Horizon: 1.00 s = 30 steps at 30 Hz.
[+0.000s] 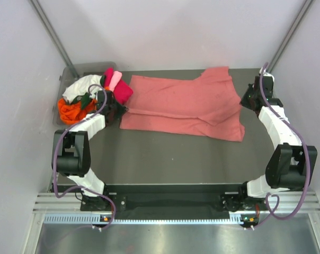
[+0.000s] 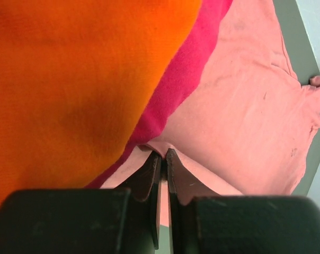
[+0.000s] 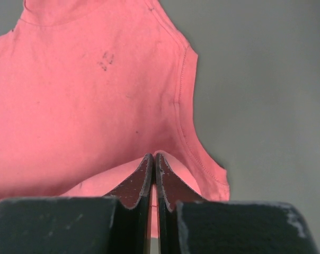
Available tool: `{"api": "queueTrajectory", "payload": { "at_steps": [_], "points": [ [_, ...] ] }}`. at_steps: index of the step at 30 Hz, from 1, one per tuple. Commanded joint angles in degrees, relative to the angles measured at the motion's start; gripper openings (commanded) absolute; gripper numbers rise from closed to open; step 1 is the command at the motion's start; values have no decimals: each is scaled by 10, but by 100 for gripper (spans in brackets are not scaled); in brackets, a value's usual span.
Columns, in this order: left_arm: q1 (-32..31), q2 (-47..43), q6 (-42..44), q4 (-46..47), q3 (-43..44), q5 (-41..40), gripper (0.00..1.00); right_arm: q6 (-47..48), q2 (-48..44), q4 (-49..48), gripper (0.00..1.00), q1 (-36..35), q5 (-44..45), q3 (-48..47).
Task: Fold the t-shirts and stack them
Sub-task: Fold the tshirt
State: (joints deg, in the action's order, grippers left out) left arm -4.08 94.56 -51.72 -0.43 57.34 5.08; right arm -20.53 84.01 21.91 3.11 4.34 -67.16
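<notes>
A dusty salmon-pink t-shirt (image 1: 186, 106) lies spread across the far half of the dark table (image 1: 176, 159), partly folded over itself. My left gripper (image 1: 120, 110) is at its left edge, shut on a pinch of the pink cloth (image 2: 245, 116); the left wrist view shows my left gripper (image 2: 163, 153) with the jaws nearly touching. My right gripper (image 1: 243, 100) holds the shirt's right edge near the collar, and the right wrist view shows my right gripper (image 3: 154, 156) shut on a fold of the shirt (image 3: 86, 106).
A pile of other t-shirts sits at the far left: orange (image 1: 70, 111), magenta (image 1: 120, 91), white (image 1: 78, 87), dark green (image 1: 86, 100) and light pink (image 1: 115, 79). The orange shirt (image 2: 70, 79) and magenta shirt (image 2: 181, 79) lie right beside my left gripper. White walls enclose the table.
</notes>
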Motion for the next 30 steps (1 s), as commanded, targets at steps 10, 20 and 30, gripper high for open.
{"api": "queueTrajectory", "payload": {
  "at_steps": [10,20,30],
  "points": [
    [0,26,12,23,38,-3,0,15,26,1,0,-14,37,-68],
    [-2,42,13,29,44,-5,0,18,57,8,0,-27,56,-94],
    [-3,62,15,31,58,-12,0,22,93,15,0,-51,69,-133]
  ]
}}
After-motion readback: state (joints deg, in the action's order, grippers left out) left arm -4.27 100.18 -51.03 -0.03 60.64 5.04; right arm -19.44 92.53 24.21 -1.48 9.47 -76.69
